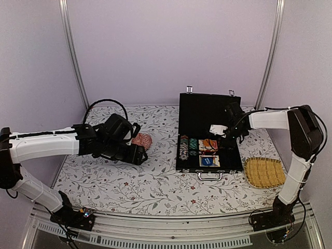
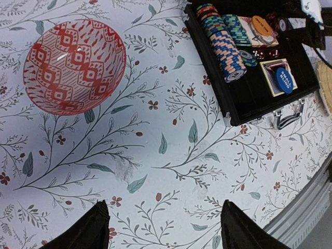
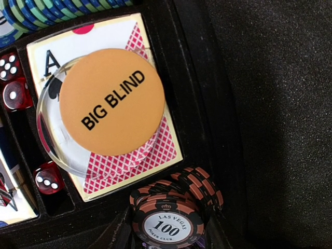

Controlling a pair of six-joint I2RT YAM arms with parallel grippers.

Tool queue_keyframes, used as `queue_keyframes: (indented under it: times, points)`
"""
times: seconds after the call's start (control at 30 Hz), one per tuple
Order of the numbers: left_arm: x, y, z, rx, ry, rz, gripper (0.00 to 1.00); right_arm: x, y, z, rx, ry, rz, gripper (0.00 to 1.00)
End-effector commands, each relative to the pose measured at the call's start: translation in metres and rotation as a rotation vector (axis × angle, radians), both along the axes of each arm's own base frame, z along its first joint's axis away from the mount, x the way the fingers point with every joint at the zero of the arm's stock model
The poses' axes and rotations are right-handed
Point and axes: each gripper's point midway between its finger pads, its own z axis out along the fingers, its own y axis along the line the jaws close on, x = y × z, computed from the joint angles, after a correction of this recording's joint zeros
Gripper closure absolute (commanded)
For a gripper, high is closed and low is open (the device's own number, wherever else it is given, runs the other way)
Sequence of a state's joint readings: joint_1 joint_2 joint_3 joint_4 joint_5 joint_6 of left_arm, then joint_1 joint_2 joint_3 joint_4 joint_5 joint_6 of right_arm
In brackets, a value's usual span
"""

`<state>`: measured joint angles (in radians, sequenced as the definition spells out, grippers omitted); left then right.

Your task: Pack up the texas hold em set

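Note:
The black briefcase [image 1: 205, 111] lies open at centre right, lid up; its black rim [image 2: 249, 106] shows in the left wrist view. Rows of poker chips [image 2: 225, 44] fill its left slots. An orange disc [image 3: 111, 101] marked BIG BLIND rests on a clear disc over the red card deck [image 3: 155, 150]. My right gripper [image 1: 226, 136] hangs over the case's back right part. A leaning stack of black-and-brown poker chips [image 3: 168, 220] sits between its jaws, whose dark fingers are hard to make out. My left gripper [image 2: 166, 225] is open and empty above the tablecloth.
A red patterned bowl [image 2: 75, 67] sits left of the case, close to my left gripper [image 1: 139, 154]. A yellow woven tray [image 1: 264, 172] lies right of the case. Red dice [image 3: 49, 179] and a blue disc [image 2: 284, 80] lie inside the case.

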<state>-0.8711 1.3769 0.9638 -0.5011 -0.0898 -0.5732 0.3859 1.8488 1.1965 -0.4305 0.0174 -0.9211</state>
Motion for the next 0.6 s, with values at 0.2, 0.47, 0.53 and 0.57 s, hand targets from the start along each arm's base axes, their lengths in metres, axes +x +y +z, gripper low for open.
queue_keyframes:
  times: [0.2,0.47,0.53,0.57]
  points:
    - [0.009,-0.003,0.004,-0.012,-0.019,0.004,0.25,-0.009,-0.003,0.013,-0.011,-0.023,-0.02,0.49]
    - [0.009,-0.005,0.001,-0.01,-0.012,-0.004,0.26,-0.007,-0.005,0.02,-0.014,-0.037,-0.033,0.48]
    - [0.008,-0.005,0.002,-0.013,-0.012,-0.004,0.26,-0.007,-0.004,0.022,-0.009,-0.037,-0.031,0.48]
    - [0.008,-0.005,0.002,-0.014,-0.013,-0.004,0.26,-0.008,-0.003,0.024,-0.004,-0.035,-0.029,0.48]
